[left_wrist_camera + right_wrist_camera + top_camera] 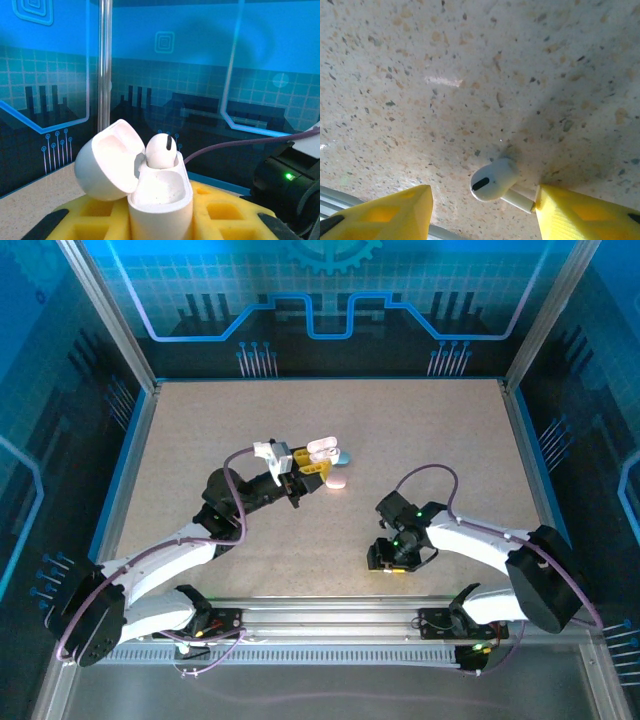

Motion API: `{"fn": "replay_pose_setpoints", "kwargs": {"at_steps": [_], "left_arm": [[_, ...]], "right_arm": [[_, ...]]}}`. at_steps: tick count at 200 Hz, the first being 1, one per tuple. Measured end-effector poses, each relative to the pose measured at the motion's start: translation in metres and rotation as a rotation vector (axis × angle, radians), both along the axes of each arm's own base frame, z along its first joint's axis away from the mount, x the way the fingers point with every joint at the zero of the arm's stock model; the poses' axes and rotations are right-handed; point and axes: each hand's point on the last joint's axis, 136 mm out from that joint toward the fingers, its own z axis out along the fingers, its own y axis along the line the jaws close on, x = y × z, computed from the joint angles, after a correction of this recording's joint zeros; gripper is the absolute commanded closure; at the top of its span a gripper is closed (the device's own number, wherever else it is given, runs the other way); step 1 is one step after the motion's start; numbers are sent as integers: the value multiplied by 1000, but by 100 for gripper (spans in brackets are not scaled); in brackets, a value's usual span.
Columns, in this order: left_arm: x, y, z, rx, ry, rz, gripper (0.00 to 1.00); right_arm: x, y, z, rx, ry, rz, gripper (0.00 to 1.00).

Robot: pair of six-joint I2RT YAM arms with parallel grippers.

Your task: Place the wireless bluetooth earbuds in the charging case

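Your right gripper [483, 198] hangs low over the speckled table [445, 75], its two yellow fingers [395, 210] spread wide. One loose white earbud [492, 182] lies on its side on the table between them. The tip of its stem touches the right-hand finger, and the left-hand finger stands clear of it. From above, you see that gripper [390, 562] pointing down at the table right of centre, near the front edge.

Your left gripper [157, 222] is pressed together on one white charging case [160, 192] and holds it upright between the yellow pads. The lid [107, 160] is swung open to the left. One seated white earbud [160, 150] sits in the far socket with its rounded head standing above the rim. The near socket holds nothing. That makes two white earbuds: one in the case and one on the table.

In the overhead view, the left gripper [308, 466] reaches to the middle of the table, well apart from the right one. Two more rounded cases lie near it. One light blue case [347, 455] sits just beside the held case, and one pink oval case [337, 482] lies a little nearer to you. That makes three cases in all, though the two lying on the table are too small to tell whether they are open or closed.
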Motion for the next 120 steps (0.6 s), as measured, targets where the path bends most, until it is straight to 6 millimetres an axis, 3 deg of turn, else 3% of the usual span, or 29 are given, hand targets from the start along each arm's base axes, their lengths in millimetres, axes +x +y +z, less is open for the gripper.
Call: {"fn": "replay_pose_setpoints", "kwargs": {"at_steps": [40,82,120], "left_arm": [[1,-1,-1,2,3,-1,74],[1,-1,-2,3,4,-1,74],[1,-1,-2,3,4,-1,74]], "right_arm": [[-7,5,1,-1,8,33,44],[-3,21,15,31,-9,68,44],[0,19,24,-8,-15,71,48]]}}
